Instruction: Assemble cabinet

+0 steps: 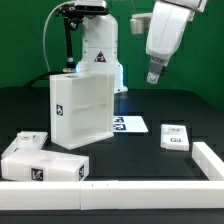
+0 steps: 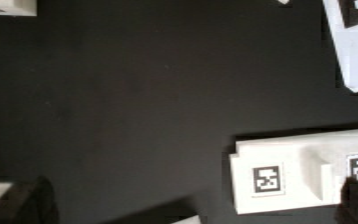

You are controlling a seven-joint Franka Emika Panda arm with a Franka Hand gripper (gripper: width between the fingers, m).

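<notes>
The cabinet box [image 1: 80, 108] stands upright on the dark table at the exterior view's left, its open shelf side facing right. A small white tagged panel [image 1: 176, 137] lies flat at the right and also shows in the wrist view [image 2: 309, 160]. A small tagged block [image 1: 30, 140] and a larger tagged block [image 1: 45, 162] lie at the front left. My gripper [image 1: 153, 75] hangs high in the air above and slightly in front of the small panel. In the wrist view the gripper [image 2: 190, 205] is open and empty, with dark fingertips [image 2: 19, 200] wide apart.
The marker board [image 1: 128, 124] lies flat just right of the cabinet box. A low white wall [image 1: 150, 190] runs along the table's front and up the right side. The robot base [image 1: 100, 50] stands at the back.
</notes>
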